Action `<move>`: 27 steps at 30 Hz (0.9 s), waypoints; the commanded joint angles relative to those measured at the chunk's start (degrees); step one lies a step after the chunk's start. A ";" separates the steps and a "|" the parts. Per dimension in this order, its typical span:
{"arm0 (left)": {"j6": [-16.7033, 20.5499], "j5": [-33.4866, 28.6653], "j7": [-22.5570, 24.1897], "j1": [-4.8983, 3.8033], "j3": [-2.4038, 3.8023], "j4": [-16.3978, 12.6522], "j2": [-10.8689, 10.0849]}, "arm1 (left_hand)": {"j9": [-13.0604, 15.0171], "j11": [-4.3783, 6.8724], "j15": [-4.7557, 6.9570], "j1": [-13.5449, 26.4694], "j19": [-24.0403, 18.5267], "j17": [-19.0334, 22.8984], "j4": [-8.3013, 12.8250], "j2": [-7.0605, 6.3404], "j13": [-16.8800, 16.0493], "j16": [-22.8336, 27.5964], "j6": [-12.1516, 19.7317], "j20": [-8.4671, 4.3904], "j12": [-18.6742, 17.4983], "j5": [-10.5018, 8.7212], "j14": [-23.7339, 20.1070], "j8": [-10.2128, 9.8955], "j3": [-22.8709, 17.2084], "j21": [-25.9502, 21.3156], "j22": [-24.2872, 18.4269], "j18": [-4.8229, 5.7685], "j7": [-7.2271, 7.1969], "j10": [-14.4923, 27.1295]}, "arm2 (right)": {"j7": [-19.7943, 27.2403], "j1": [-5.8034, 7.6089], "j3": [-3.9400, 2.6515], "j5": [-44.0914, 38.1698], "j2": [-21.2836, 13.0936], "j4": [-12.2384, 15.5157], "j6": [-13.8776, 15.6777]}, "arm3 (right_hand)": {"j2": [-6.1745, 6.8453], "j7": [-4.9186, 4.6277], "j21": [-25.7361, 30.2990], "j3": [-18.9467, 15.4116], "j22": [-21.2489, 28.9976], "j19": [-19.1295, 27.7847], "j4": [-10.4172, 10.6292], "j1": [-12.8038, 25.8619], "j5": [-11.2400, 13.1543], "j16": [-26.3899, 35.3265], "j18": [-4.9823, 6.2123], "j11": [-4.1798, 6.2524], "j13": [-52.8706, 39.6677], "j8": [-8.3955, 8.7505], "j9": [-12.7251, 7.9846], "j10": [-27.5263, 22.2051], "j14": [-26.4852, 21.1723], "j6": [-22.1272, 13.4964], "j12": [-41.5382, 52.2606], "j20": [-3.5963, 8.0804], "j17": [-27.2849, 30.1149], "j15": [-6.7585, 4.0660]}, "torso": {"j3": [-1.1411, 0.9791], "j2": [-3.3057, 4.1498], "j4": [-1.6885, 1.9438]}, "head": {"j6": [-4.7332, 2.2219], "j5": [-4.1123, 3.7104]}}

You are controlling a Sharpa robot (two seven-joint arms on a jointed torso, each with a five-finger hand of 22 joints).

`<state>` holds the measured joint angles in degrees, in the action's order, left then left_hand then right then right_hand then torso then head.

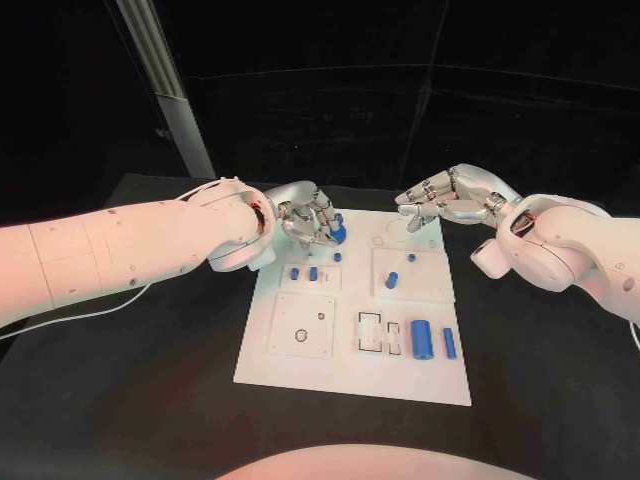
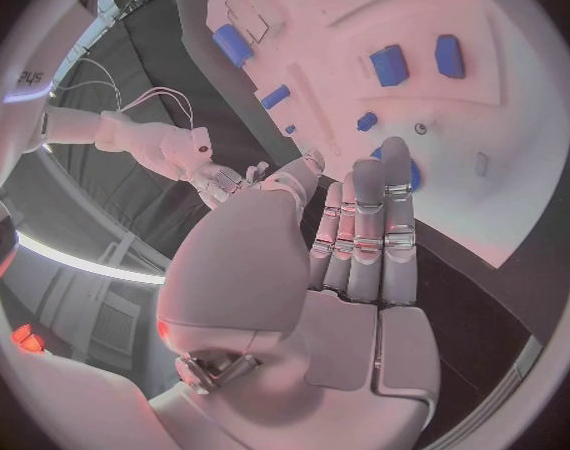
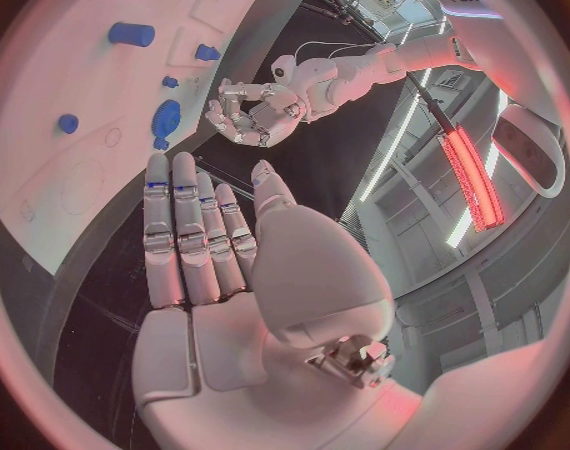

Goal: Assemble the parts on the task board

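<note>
The left hand (image 1: pixel 309 218) was seen over the far left corner of the task board (image 1: pixel 299 365), its fingers curled downward around a blue part (image 1: pixel 338 229) that showed just beside the fingertips; whether that part was actually pinched or merely touched could not be told. In the left wrist view the fingers (image 2: pixel 366 232) were laid straight and close together, with a blue piece peeping out past their tips, so the hand was judged to be poised for a pick or an insertion at that corner. Below this hand, toward the robot, two small blue pegs (image 1: pixel 303 272) were found in a recessed panel, probably waiting to be seated. Further right, a blue peg (image 1: pixel 391 279) was seen in the neighbouring panel, and a blue cylinder (image 1: pixel 423 340) with a thin blue bar (image 1: pixel 449 343) was laid near the board's near right corner, beside empty rectangular slots that were taken to be their sockets. The right hand (image 1: pixel 451 200) was held above the far right corner of the board, fingers bent inward with nothing visible in them, apparently kept clear while the other hand worked. The black table (image 1: pixel 147 400) carried the board. No brand, label or legible writing on the board or parts could be made out.
</note>
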<state>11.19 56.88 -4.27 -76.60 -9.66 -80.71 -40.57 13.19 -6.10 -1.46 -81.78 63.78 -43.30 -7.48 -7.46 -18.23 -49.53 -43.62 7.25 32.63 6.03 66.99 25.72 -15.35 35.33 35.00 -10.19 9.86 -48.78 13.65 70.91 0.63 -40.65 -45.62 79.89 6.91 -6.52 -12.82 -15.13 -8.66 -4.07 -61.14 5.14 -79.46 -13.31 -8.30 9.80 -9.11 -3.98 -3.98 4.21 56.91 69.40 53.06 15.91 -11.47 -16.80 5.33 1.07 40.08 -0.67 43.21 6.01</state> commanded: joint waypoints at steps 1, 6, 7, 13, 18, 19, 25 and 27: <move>0.21 10.73 7.08 0.15 -0.34 1.17 1.19 | -2.28 -0.07 -0.09 -0.52 0.98 1.12 0.67 -0.94 3.02 -0.18 -1.64 -0.06 -2.24 0.12 0.79 -2.57 -0.98 -0.40 -0.35 -0.37 0.06 -0.86 | 0.49 0.10 -0.03 0.20 0.10 -0.03 -0.33 | -0.23 -0.05 0.37 0.08 0.10 -0.24 0.29 0.57 -0.24 0.35 0.69 0.00 0.09 0.05 0.01 -0.30 -0.01 -0.32 0.37 -0.28 0.09 0.28 | 0.02 0.04 -0.03 | -0.26 -0.36; -0.16 18.59 8.62 0.71 -0.81 3.74 3.79 | -4.21 0.18 0.23 0.15 3.06 -1.78 1.25 -1.93 5.53 -4.79 -3.24 -0.19 -3.59 0.06 4.60 -4.69 -0.05 0.23 -0.31 -0.36 -0.48 -0.96 | 0.53 0.10 -0.03 0.20 0.26 -0.05 -0.33 | -0.25 -0.05 0.38 0.09 0.10 -0.25 0.30 0.56 -0.25 0.34 0.69 0.00 0.09 0.04 0.01 -0.30 -0.01 -0.32 0.38 -0.28 0.10 0.28 | -0.08 -0.04 -0.04 | -0.30 -0.41; -0.43 19.66 8.50 0.82 -0.84 4.14 4.17 | -4.51 0.26 0.32 0.26 3.72 -3.39 1.30 -1.91 5.92 -6.64 -3.54 -0.29 -3.75 0.06 5.91 -5.03 0.11 0.58 -0.18 -0.37 -0.57 -1.05 | 0.53 0.10 -0.03 0.20 0.29 -0.05 -0.34 | -0.28 -0.05 0.39 0.10 0.10 -0.25 0.31 0.56 -0.27 0.34 0.69 0.01 0.09 0.04 0.01 -0.31 0.00 -0.32 0.39 -0.28 0.12 0.28 | -0.05 -0.03 -0.01 | -0.32 -0.47; -2.81 25.26 7.13 1.43 -0.98 6.10 5.98 | -7.05 0.90 1.14 0.98 12.12 -19.46 1.72 -1.29 9.14 -22.83 -5.84 -1.23 -4.90 0.01 15.61 -8.34 1.74 12.54 10.15 1.25 -1.21 -1.78 | 0.54 0.10 -0.03 0.20 0.37 -0.04 -0.30 | -0.28 -0.05 0.39 0.10 0.10 -0.25 0.31 0.56 -0.27 0.34 0.69 0.01 0.09 0.04 0.01 -0.31 0.00 -0.32 0.39 -0.28 0.12 0.28 | -0.06 0.01 -0.15 | -0.22 -0.44; -3.73 27.60 6.16 1.91 -1.01 7.33 6.99 | -7.88 1.04 1.31 0.88 14.19 -22.24 2.05 -0.89 10.39 -25.64 -7.11 -1.42 -5.27 0.03 16.96 -9.44 2.36 17.59 15.17 2.10 -1.48 -2.20 | 0.56 0.10 -0.03 0.20 0.41 -0.05 -0.23 | -0.28 -0.05 0.39 0.10 0.10 -0.25 0.31 0.56 -0.27 0.34 0.69 0.01 0.09 0.04 0.01 -0.31 0.00 -0.32 0.39 -0.28 0.12 0.28 | -0.04 -0.01 -0.06 | -0.34 -0.62; -3.75 27.95 6.07 1.98 -1.01 7.56 7.15 | -7.93 1.05 1.32 0.81 14.32 -22.29 2.09 -0.76 10.50 -25.75 -7.32 -1.44 -5.29 0.05 17.02 -9.49 2.33 17.98 15.56 2.17 -1.50 -2.28 | 0.56 0.10 -0.03 0.20 0.43 -0.06 -0.24 | -0.28 -0.05 0.39 0.10 0.10 -0.25 0.31 0.56 -0.27 0.34 0.69 0.01 0.09 0.04 0.01 -0.31 0.00 -0.32 0.39 -0.28 0.12 0.28 | -0.06 -0.02 -0.06 | -0.34 -0.62; -4.25 30.38 5.61 2.31 -1.01 8.67 7.97 | -8.31 1.10 1.40 0.01 15.14 -22.49 2.66 -0.10 11.43 -26.37 -8.88 -1.53 -5.69 0.13 17.35 -9.86 1.60 20.40 18.06 2.57 -1.74 -2.86 | 0.59 0.10 -0.03 0.20 0.56 -0.12 -0.22 | -0.34 -0.04 0.42 0.15 0.10 -0.28 0.31 0.53 -0.28 0.33 0.70 0.01 0.10 0.03 0.02 -0.31 0.01 -0.32 0.43 -0.27 0.16 0.27 | -0.05 -0.02 -0.03 | -0.30 -0.67; -4.60 30.94 5.47 2.44 -1.01 9.04 8.29 | -8.40 1.15 1.45 -0.05 15.44 -22.67 2.76 0.01 11.74 -26.63 -9.45 -1.57 -5.86 0.13 17.53 -9.94 1.38 21.21 18.88 2.70 -1.87 -3.13 | 0.59 0.10 -0.03 0.20 0.59 -0.13 -0.23 | -0.37 -0.04 0.43 0.16 0.10 -0.28 0.32 0.52 -0.29 0.33 0.70 0.02 0.11 0.03 0.02 -0.32 0.01 -0.32 0.44 -0.27 0.17 0.27 | -0.05 -0.02 -0.01 | -0.33 -0.69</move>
<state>8.08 84.43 1.59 -74.15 -10.68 -71.87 -32.45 4.82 -4.98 0.00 -81.85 78.93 -65.91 -4.80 -8.13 -6.58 -75.95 -52.79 5.66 27.01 6.03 83.75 16.01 -13.85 56.29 53.62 -8.40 7.98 -51.43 13.69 70.91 0.63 -40.65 -45.08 79.77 6.92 -6.74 -12.82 -14.84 -8.66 -4.03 -61.14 5.14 -79.25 -13.31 -8.30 9.79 -9.11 -3.95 -3.98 4.21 56.91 69.40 53.06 16.15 -11.47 -16.68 5.33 1.02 40.07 -0.73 42.85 5.35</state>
